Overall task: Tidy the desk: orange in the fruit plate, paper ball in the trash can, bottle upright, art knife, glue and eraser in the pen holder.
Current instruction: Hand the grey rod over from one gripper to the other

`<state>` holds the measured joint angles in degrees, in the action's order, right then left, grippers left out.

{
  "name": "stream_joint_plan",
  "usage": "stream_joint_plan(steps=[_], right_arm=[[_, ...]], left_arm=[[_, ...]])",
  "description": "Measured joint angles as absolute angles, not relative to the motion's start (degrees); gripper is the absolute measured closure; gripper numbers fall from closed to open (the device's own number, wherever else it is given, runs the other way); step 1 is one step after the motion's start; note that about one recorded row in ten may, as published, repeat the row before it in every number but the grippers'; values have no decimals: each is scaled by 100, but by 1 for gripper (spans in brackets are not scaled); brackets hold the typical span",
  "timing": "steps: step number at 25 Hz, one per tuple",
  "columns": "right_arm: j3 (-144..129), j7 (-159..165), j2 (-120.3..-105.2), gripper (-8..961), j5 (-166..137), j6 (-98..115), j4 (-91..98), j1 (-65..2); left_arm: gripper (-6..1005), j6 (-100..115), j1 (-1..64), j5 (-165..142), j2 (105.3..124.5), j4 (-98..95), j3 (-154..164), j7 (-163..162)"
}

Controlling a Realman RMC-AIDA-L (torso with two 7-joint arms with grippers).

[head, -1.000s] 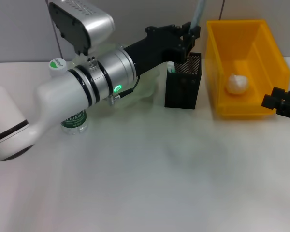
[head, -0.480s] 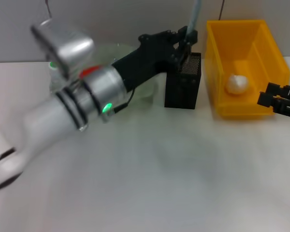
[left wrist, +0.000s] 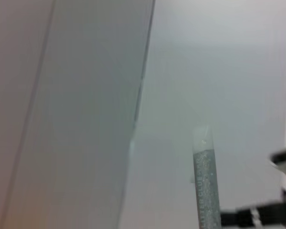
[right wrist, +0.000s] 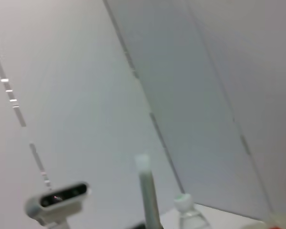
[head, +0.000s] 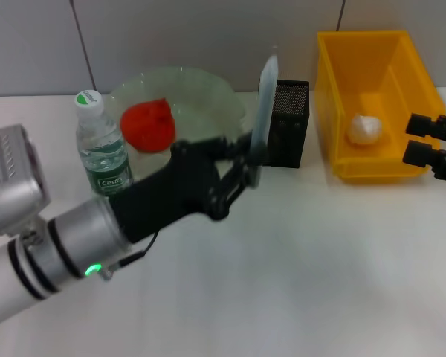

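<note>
My left gripper (head: 247, 158) is shut on a long grey glue stick (head: 267, 93) and holds it upright just in front and left of the black mesh pen holder (head: 291, 126). The glue also shows in the left wrist view (left wrist: 205, 188) and the right wrist view (right wrist: 148, 191). The orange (head: 147, 125) lies in the glass fruit plate (head: 212, 97). The bottle (head: 101, 152) stands upright left of the plate. The paper ball (head: 364, 129) lies in the yellow trash bin (head: 334, 89). My right gripper (head: 418, 139) is open and empty at the bin's right side. Art knife and eraser are not visible.
My left forearm (head: 67, 238) stretches across the front left of the white desk (head: 320, 268). The grey wall panels (head: 208, 37) stand close behind the plate, holder and bin.
My left arm has drawn back from above the pen holder, down and toward me, with the glue still in its grip. The plate and orange are now uncovered. The right gripper shifted slightly.
</note>
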<state>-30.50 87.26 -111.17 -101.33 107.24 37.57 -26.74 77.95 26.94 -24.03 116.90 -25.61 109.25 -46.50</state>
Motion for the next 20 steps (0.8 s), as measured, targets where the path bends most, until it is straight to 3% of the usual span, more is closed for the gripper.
stream_joint_plan(steps=[9,20], right_arm=[[-3156,8765,-11215,182,-10141,11196,3668,-3182],[-3621,8694,-11372,209,-10162,11150,3607,-3370]], left_arm=[[846,8421,3009,-3292,11621,-2024,10924,-5225],[846,8518,3029,-3330,11735,-2023,10916,-5235]])
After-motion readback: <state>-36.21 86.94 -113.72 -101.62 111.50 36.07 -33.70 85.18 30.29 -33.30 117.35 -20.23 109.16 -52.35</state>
